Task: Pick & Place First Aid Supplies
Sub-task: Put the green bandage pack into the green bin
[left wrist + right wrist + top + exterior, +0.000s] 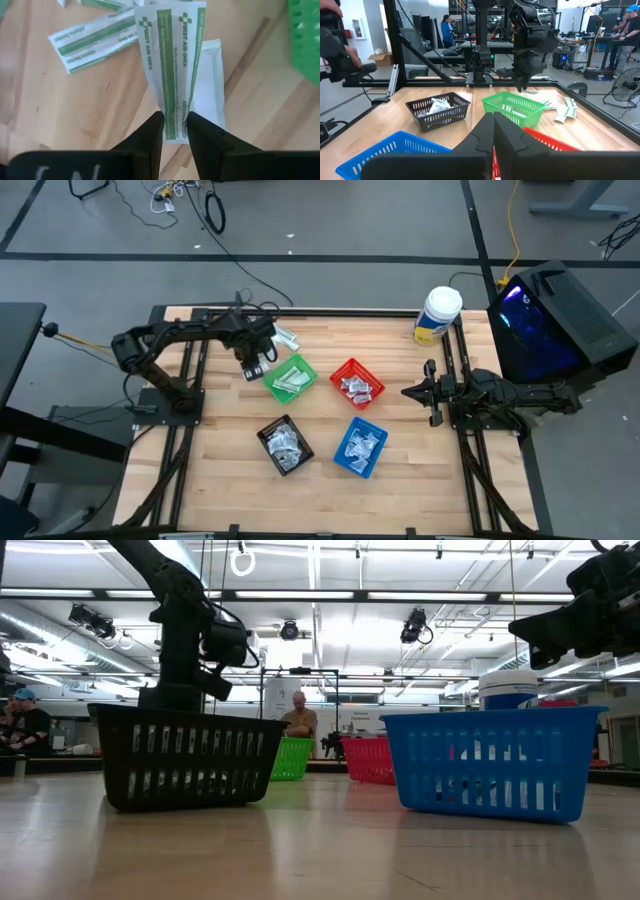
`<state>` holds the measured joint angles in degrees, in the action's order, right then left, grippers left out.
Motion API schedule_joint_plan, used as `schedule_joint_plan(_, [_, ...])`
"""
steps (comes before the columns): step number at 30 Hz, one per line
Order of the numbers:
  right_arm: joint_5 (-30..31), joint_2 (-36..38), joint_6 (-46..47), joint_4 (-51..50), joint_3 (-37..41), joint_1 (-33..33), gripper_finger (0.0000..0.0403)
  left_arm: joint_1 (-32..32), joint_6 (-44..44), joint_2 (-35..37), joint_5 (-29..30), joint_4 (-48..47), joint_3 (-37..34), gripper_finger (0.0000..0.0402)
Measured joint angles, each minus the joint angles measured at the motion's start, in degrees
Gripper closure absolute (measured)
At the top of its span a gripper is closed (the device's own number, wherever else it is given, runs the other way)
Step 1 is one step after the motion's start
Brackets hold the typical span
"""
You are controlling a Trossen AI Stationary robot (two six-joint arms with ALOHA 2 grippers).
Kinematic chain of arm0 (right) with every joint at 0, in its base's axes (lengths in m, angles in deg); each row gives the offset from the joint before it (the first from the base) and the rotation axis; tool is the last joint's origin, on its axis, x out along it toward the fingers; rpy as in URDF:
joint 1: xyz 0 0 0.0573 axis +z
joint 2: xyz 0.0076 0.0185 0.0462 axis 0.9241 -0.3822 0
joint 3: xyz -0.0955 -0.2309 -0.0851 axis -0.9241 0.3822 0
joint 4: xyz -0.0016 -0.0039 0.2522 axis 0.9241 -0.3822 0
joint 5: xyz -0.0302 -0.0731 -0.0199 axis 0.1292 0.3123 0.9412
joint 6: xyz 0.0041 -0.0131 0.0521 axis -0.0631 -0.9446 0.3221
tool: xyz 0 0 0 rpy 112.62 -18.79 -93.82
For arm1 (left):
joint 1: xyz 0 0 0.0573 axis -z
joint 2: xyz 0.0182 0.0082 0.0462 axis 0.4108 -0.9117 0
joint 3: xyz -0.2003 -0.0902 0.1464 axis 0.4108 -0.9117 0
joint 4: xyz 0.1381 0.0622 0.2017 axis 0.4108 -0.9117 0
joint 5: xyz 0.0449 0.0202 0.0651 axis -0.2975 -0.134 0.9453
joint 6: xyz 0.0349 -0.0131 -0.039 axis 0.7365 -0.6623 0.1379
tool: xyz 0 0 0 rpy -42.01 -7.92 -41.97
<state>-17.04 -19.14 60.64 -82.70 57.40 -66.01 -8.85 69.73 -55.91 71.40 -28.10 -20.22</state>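
Note:
My left gripper [252, 368] hangs pointing down just left of the green basket [291, 380], shut on a white-and-green first aid strip [170, 60]. A plain white packet [210, 80] shows right behind that strip; whether it is held too, I cannot tell. More strips [92, 42] lie flat on the wood nearby [285, 338]. The green, red [357, 383], black [284, 445] and blue [360, 447] baskets each hold packets. My right gripper [415, 392] waits shut at the table's right side, level and touching nothing. My left gripper pinches the strip's near end [175, 112] between its two fingers [150, 132], coming from above and pointing down. The strip sticks out sideways from the fingertips, towards the wrist camera, and is bowed lengthwise. Its far end [170, 10] is clear of the table.
A white-lidded tub [437, 315] with a yellow label stands at the far right of the table. The four baskets fill the table's middle. Bare wood lies along the near edge [220, 500]. People show in the room beyond the table.

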Motion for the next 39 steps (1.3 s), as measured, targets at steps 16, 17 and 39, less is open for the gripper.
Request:
schedule_joint_plan(16, [0.0,0.0,0.0,0.0,0.0,0.0,0.0390,6.9,-4.8,5.9,-1.0,0.1,1.5,0.0305])
schedule_joint_plan(17, [0.0,0.0,0.0,0.0,0.0,0.0,0.0390,7.3,-4.9,6.0,-1.7,0.1,2.2,0.0305])
schedule_joint_plan(39, [0.0,0.0,0.0,0.0,0.0,0.0,0.0390,14.4,-8.3,6.0,-3.2,5.1,12.5,0.0305])
